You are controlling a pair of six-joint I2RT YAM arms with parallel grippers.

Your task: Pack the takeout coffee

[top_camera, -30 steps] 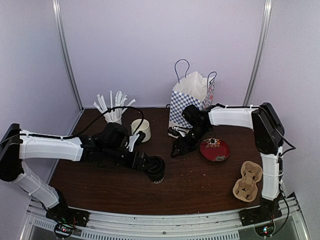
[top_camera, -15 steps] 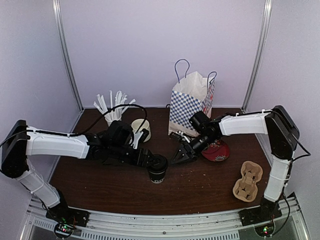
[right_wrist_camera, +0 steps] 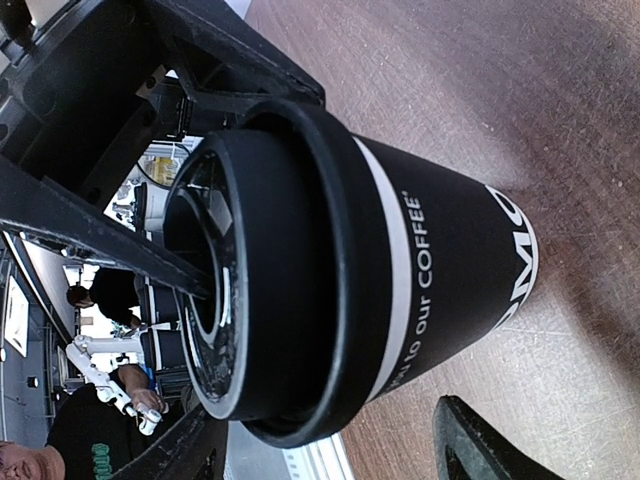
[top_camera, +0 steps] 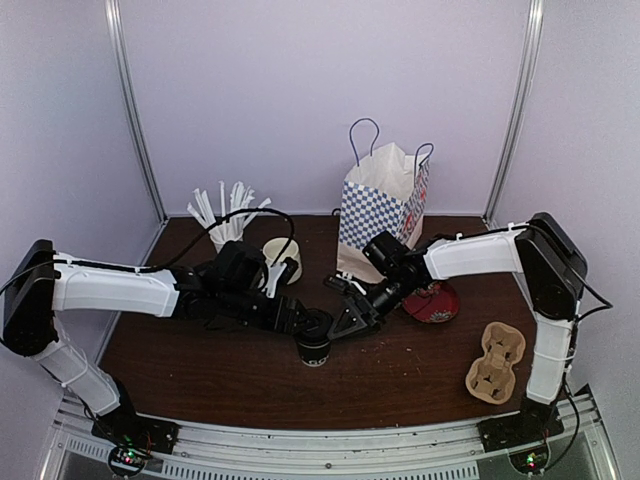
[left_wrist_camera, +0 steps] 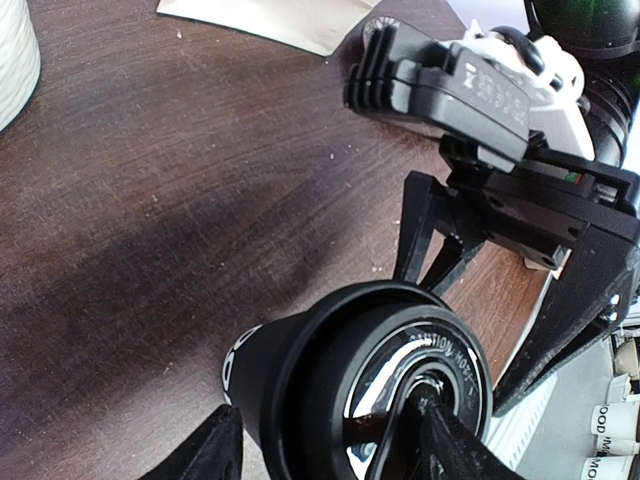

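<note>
The takeout coffee (top_camera: 314, 347), a black paper cup with white lettering and a black lid, stands on the table's near middle. My left gripper (top_camera: 303, 322) reaches it from the left and is part open around its top. In the left wrist view one finger (left_wrist_camera: 435, 445) lies across the lid (left_wrist_camera: 400, 385) and the other finger (left_wrist_camera: 200, 458) sits against the cup wall. My right gripper (top_camera: 340, 322) comes in from the right and stands open. In the right wrist view the cup (right_wrist_camera: 440, 250) sits between its spread fingers (right_wrist_camera: 480, 440), with a gap showing.
A blue checked paper bag (top_camera: 382, 205) stands open at the back. Near it are a red plate (top_camera: 437, 303) and a cardboard cup carrier (top_camera: 496, 362) on the right. A cup of white straws (top_camera: 228, 225) and a cream mug (top_camera: 281, 258) stand at the back left.
My right gripper has swung left from beside the bag and plate to the cup, and its jaws now straddle the cup. My left gripper has stayed on the cup.
</note>
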